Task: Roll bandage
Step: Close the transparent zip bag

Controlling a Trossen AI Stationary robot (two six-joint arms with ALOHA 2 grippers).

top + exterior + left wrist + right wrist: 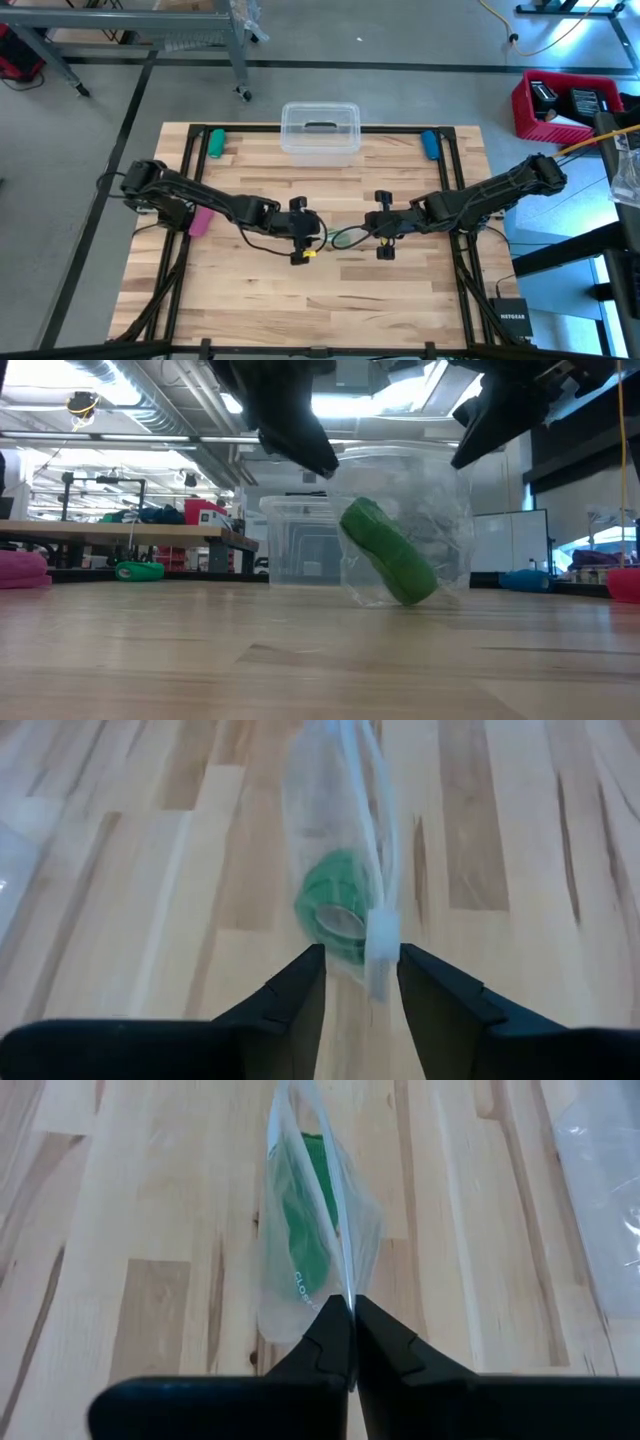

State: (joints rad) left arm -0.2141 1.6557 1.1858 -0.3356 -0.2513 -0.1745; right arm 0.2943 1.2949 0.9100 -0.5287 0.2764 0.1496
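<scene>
Mid-bench, your right gripper pinches the clear plastic bag holding a rolled green bandage; your left gripper stands parted around the bag's edge.

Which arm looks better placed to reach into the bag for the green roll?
Probably the left. The right gripper is shut on the clear bag's edge, while the left gripper is open around the other edge, facing the green roll.

Workshop or lab, exposed ceiling ducts, workbenches
</scene>
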